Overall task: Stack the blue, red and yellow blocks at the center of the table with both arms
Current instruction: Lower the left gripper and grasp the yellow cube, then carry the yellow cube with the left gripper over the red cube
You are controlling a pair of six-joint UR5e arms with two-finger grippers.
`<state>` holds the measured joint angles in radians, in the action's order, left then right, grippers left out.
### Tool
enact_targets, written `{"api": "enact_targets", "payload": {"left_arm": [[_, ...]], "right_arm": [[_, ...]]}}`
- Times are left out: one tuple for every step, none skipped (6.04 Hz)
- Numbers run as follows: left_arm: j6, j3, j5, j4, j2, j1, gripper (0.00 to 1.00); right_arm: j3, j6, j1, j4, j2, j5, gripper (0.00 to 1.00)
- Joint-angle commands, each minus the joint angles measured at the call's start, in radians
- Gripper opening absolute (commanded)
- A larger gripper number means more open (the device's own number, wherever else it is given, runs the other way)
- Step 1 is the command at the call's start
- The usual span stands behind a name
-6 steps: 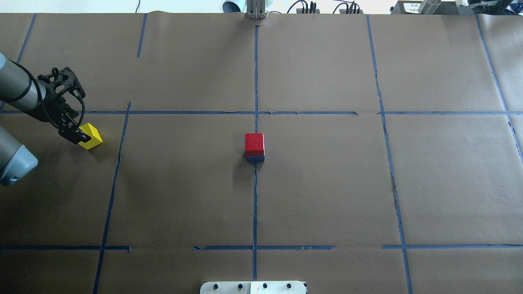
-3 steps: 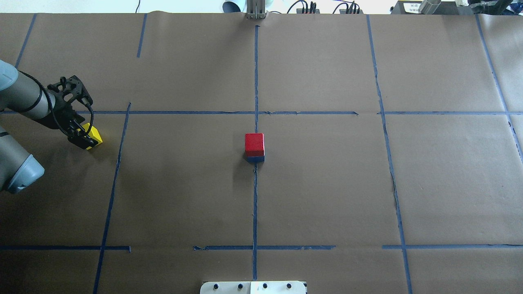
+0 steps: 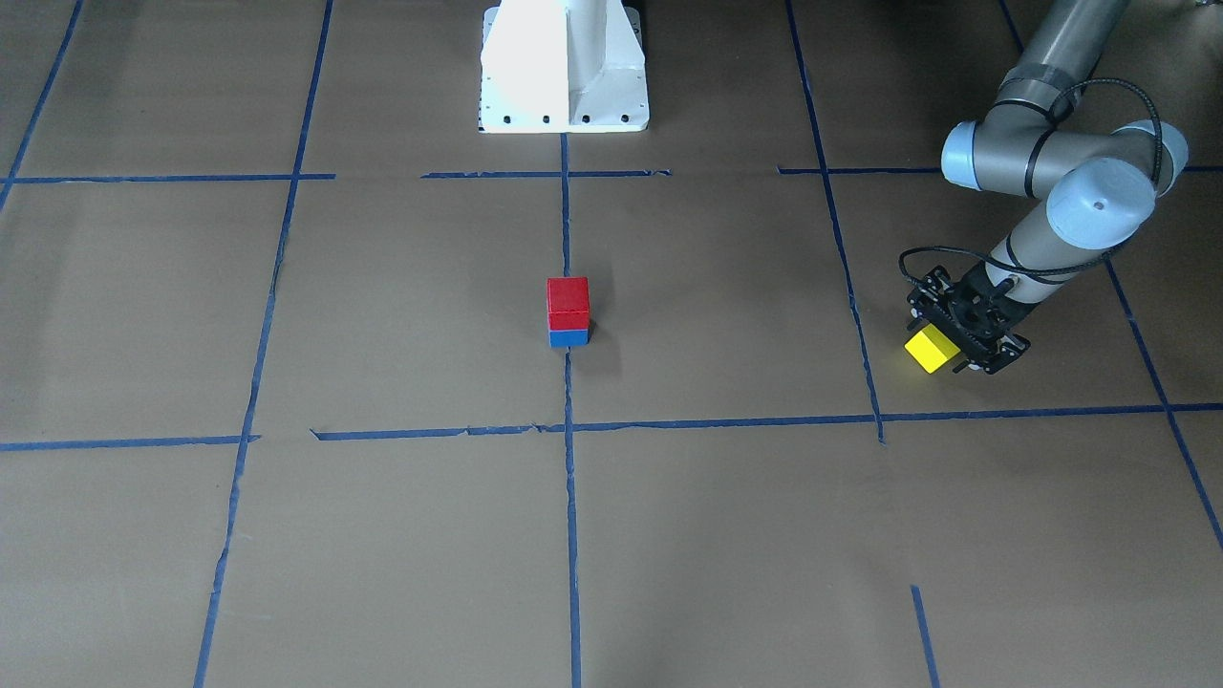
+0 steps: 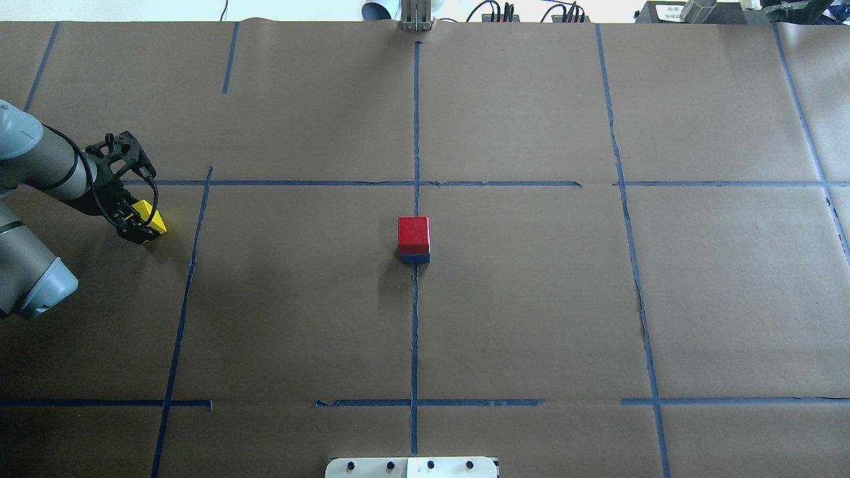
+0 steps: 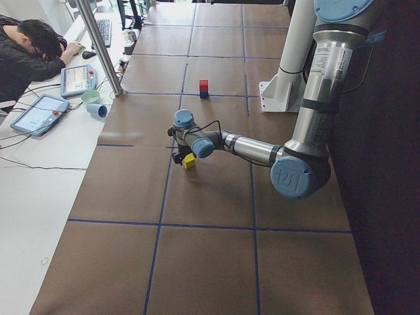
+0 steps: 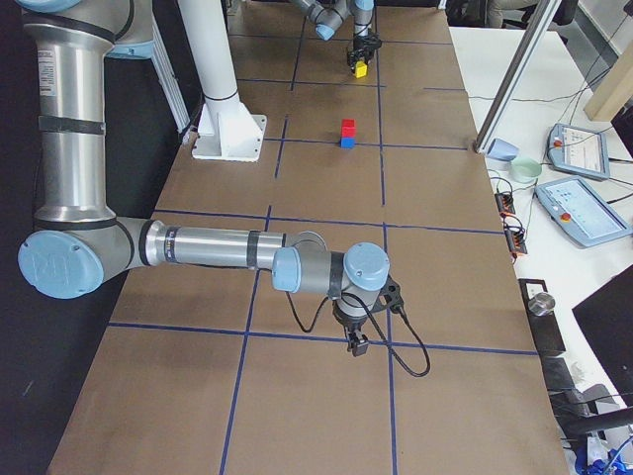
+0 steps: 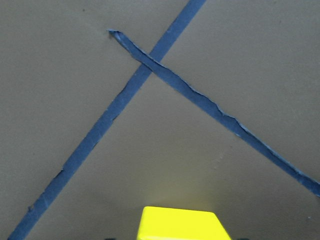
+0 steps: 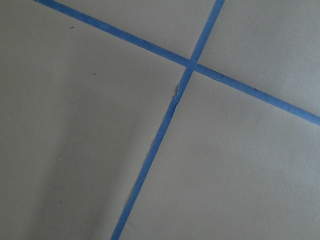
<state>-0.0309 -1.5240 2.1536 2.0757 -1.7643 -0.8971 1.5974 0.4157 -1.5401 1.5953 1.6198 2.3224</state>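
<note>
Our left gripper (image 4: 135, 224) straddles the yellow block (image 4: 153, 219) far out left (clamped or loose, we cannot tell); the red block (image 4: 414, 234), atop the blue block (image 4: 416, 259), stands well to its right, at center.

No text, number or brand legible anywhere. White label (image 4: 666, 9) on a black box (image 4: 645, 14) past the desk's (image 4: 531, 299) far edge, about 1 o'clock in the overhead view: carries print, too small to make out. Pendant screens (image 6: 582, 215) on the side bench, 3 o'clock in the right-end view: lit, unreadable.
</note>
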Motion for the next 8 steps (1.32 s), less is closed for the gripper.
{"api": "enact_targets", "payload": {"left_arm": [[0.008, -0.025, 0.005, -0.009, -0.004, 0.000, 0.09], [0.090, -0.060, 0.005, -0.014, -0.006, 0.000, 0.07], [0.255, -0.117, 0.000, -0.031, -0.006, 0.000, 0.10], [0.390, -0.163, -0.004, -0.104, -0.032, 0.000, 0.10], [0.542, -0.209, -0.020, -0.247, -0.128, 0.003, 0.07], [0.612, -0.296, -0.085, -0.455, -0.206, 0.054, 0.05], [0.691, -0.365, -0.136, -0.693, -0.316, 0.114, 0.04], [0.850, -0.364, -0.173, -0.730, -0.380, 0.206, 0.02]], "right_arm": [[-0.001, 0.000, 0.000, 0.000, 0.000, 0.000, 1.00], [-0.001, 0.000, 0.000, 0.000, -0.001, 0.000, 1.00], [-0.001, -0.002, 0.000, 0.000, -0.001, 0.000, 1.00], [0.001, -0.002, 0.000, 0.000, -0.001, 0.002, 1.00], [0.003, -0.003, 0.000, 0.000, -0.001, 0.002, 1.00], [0.003, -0.003, 0.000, 0.000, -0.001, 0.002, 1.00], [0.003, -0.003, 0.000, 0.000, -0.001, 0.002, 1.00], [0.003, -0.002, 0.000, 0.000, -0.001, 0.002, 1.00]]}}
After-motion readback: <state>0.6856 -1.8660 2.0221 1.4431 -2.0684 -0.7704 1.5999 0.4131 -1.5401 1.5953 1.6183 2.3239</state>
